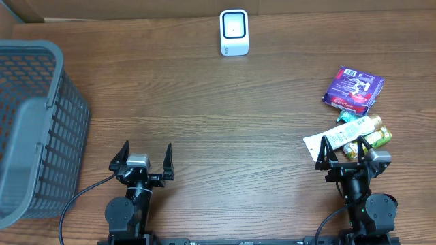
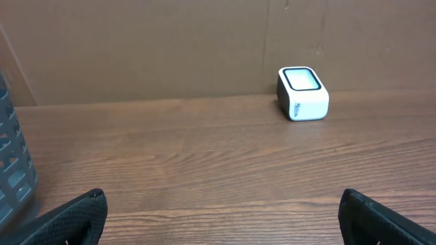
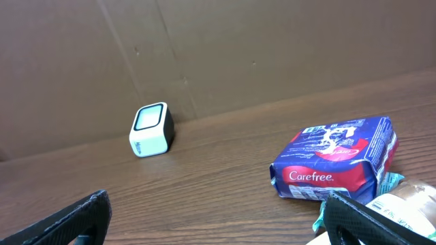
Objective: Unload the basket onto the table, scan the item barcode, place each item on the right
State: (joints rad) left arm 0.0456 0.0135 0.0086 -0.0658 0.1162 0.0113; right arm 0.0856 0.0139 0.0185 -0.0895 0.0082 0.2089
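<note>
Carefree pack (image 1: pixel 353 89) sits free; w/ right gripper (image 1: pixel 345 153) fingers open, you grab it flat, barcode toward scanner (image 1: pixel 234 32).

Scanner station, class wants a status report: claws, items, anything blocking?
Both claws open, empty. Items untouched beside right claw. Scanner path unobstructed.

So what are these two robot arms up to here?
Nothing is being handled yet. Both the left gripper and the right gripper sit open and empty at the near edge of the wooden table. A small white barcode scanner stands at the far edge. A purple Carefree packet, a white tube and other small packs lie just ahead of the right gripper, waiting to be scanned. A grey plastic basket sits at the left.
</note>
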